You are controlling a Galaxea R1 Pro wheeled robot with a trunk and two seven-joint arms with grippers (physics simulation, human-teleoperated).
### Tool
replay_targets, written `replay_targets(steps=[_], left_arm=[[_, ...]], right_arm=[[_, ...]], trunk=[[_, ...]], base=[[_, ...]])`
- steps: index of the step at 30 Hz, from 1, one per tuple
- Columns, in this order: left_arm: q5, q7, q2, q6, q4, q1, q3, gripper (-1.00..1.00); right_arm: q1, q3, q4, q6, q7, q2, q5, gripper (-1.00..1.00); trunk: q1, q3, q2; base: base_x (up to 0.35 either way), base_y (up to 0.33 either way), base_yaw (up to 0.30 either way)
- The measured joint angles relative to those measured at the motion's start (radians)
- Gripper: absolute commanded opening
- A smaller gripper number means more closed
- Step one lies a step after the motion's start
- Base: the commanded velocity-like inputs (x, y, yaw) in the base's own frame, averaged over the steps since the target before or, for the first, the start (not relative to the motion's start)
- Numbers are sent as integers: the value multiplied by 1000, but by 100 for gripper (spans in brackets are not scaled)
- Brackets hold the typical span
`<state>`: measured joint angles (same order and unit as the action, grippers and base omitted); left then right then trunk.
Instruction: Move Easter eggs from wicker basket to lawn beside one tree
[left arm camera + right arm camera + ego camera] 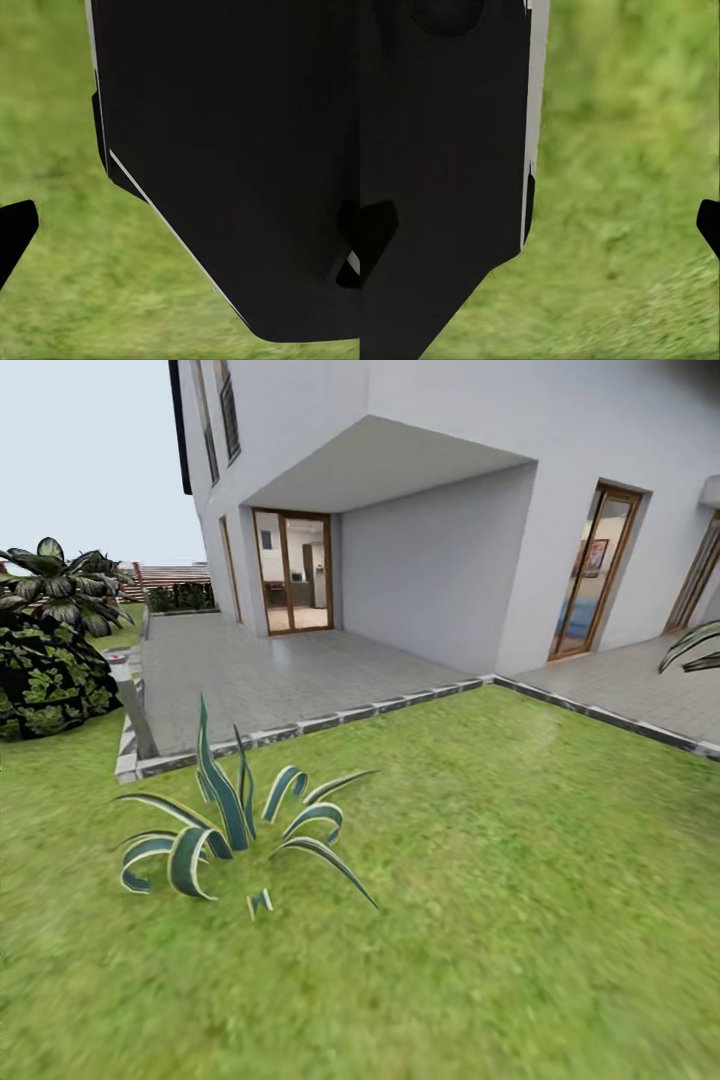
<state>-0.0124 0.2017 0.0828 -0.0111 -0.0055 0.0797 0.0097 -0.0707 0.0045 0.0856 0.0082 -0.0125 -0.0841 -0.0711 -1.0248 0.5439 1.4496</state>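
Currently in transit, by the look of it. Head view: wide green mottled lawn (520, 880) fills the foreground, with a striped blue-green spiky agave plant (225, 825) standing in it left of centre. Behind it runs a grey paved patio (290, 680) with a pale stone kerb, then a white house (440, 510) with wood-framed glass doors (293, 572). At far left is a dark leafy shrub (45, 660) with a broad-leaved plant above it, and a leaning grey post at the patio corner. No basket, eggs or grey-trunked tree are visible from here, so I cannot give a bearing from either claw to them. Judgement: the base needs to turn or drive until the basket comes into frame before any reach makes sense; neither arm has an advantage yet.

Left wrist view: a large black body panel (240, 150) of the robot sits close in front of the camera, blurred grass behind it. One dark fingertip (15, 232) pokes in at the edge, another dark tip at the opposite edge. Left claw (184, 244) reads as spread wide, nothing between the fingers.

Right wrist view: again a black panel (442, 150) with a pale edge strip, grass beyond. Dark fingertips (709, 225) at both side edges, so the right claw (544, 229) also reads wide and empty, pointed down at bare lawn.
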Motion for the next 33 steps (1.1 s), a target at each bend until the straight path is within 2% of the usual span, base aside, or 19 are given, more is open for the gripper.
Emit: replay_targets(steps=[23,33], left_arm=[[0,0,0,0,0,0,0,100],[0,0,0,0,0,0,0,100]], right_arm=[[0,0,0,-1,0,-2,-1,100],[0,1,0,-2,0,-2,0,100]], trunk=[[0,0,0],[0,1,0]], base=[[130,333,0],[130,333,-157]])
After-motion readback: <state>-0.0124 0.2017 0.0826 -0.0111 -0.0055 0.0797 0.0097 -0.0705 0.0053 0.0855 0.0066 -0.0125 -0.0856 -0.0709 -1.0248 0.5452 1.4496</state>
